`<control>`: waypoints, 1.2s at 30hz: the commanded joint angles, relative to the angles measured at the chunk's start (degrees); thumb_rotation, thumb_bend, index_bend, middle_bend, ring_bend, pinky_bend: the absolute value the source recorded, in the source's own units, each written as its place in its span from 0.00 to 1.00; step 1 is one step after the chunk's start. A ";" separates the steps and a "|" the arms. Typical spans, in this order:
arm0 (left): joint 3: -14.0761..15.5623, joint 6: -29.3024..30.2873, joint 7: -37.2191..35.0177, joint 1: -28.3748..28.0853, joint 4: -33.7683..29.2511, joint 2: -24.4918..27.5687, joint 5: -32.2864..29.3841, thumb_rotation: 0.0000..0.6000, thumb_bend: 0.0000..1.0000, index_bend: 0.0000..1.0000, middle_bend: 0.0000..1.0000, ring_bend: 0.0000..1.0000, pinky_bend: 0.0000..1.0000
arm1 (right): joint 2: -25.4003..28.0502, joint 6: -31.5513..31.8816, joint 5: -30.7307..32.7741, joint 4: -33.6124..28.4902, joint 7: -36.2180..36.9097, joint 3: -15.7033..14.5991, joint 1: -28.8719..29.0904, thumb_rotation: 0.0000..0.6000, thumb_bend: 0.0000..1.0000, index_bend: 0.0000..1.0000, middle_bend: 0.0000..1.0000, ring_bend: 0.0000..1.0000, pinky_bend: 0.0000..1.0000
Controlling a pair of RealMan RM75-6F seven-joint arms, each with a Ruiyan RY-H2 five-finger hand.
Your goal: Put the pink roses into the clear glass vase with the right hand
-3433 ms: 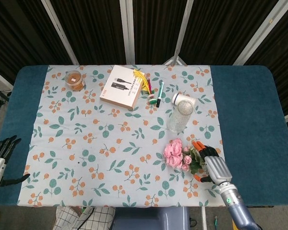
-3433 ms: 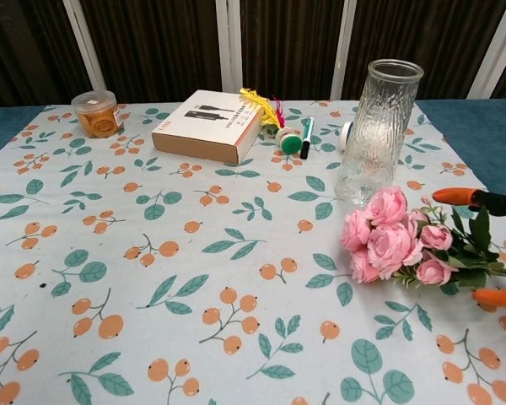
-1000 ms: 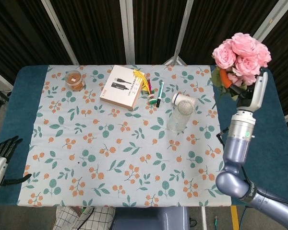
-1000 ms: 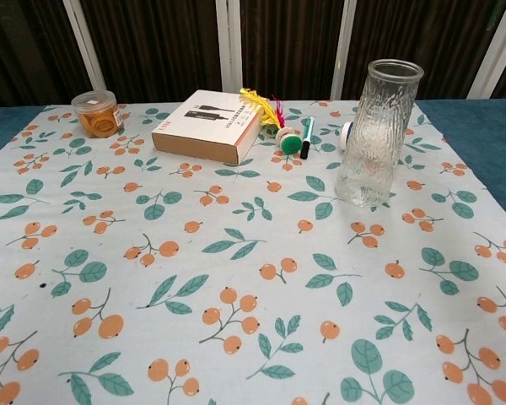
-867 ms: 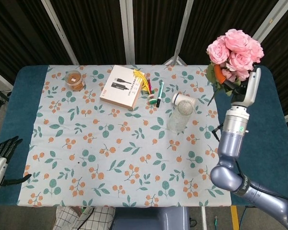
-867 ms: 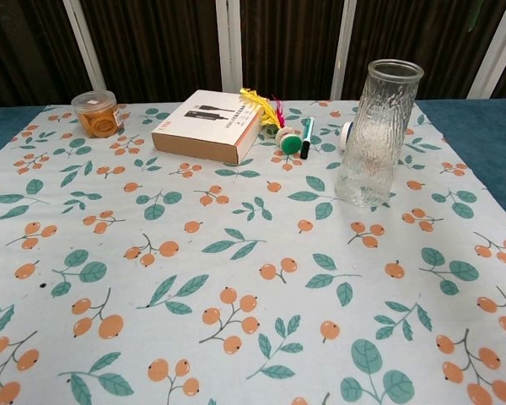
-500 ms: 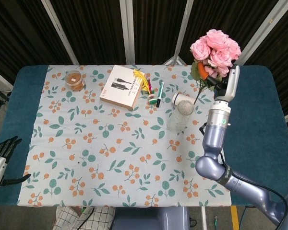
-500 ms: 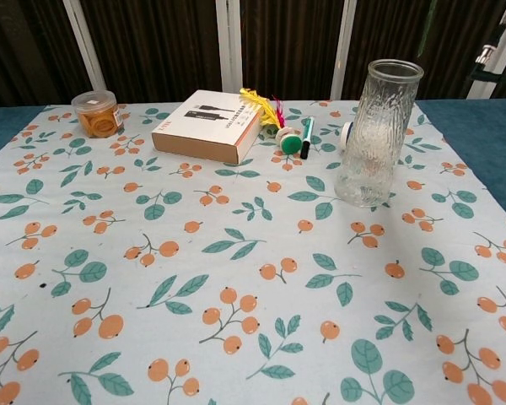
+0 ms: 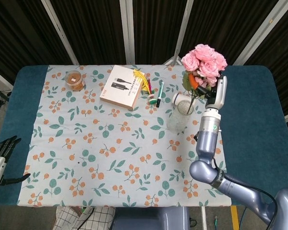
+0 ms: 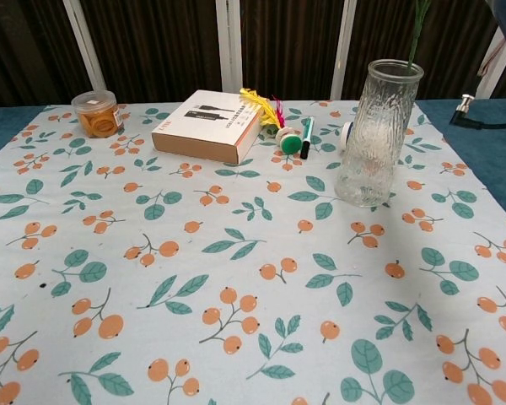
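The pink roses (image 9: pixel 202 59) are held upright in the air by my right hand (image 9: pixel 215 90), which grips their green stems just below the blooms. They hang right above the clear glass vase (image 9: pixel 179 115), which stands on the floral cloth. In the chest view a thin green stem (image 10: pixel 415 29) comes down to the rim of the vase (image 10: pixel 375 133); I cannot tell whether its tip is inside. My left hand (image 9: pixel 0 154) rests low off the table's left edge, fingers apart and holding nothing.
Behind the vase lie a white round object (image 9: pixel 178 98), pens (image 9: pixel 159 93), a yellow feathered toy (image 9: pixel 142 80) and a white box (image 9: pixel 121 86). A small jar of orange contents (image 9: pixel 75 79) stands at the far left. The right arm's cable (image 10: pixel 487 123) crosses the blue table edge.
My right hand has lifted the roses up from the table's right side and carried them to above the vase. A stem now shows over the vase mouth in the chest view.
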 commanded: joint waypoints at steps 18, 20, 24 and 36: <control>-0.02 -0.16 -0.29 -0.05 -0.04 0.11 -0.06 1.00 0.00 0.00 0.00 0.00 0.00 | -5.00 -0.51 -1.04 5.09 0.35 -4.11 -0.12 1.00 0.27 0.43 0.60 0.55 0.37; -0.04 -0.26 -0.37 -0.10 -0.04 0.13 -0.11 1.00 0.00 0.00 0.00 0.00 0.00 | -5.39 -1.03 -1.00 6.00 0.33 -3.87 0.46 1.00 0.27 0.43 0.60 0.55 0.36; -0.07 -0.32 -0.58 -0.13 -0.08 0.19 -0.17 1.00 0.00 0.00 0.00 0.00 0.00 | -6.02 -2.21 -0.57 8.08 0.04 -3.23 1.67 1.00 0.27 0.43 0.60 0.54 0.32; -0.01 -0.33 -1.15 -0.15 -0.09 0.39 0.02 1.00 0.00 0.00 0.00 0.00 0.00 | -7.52 -1.63 -1.93 8.36 -0.94 -5.88 0.59 1.00 0.27 0.38 0.55 0.49 0.23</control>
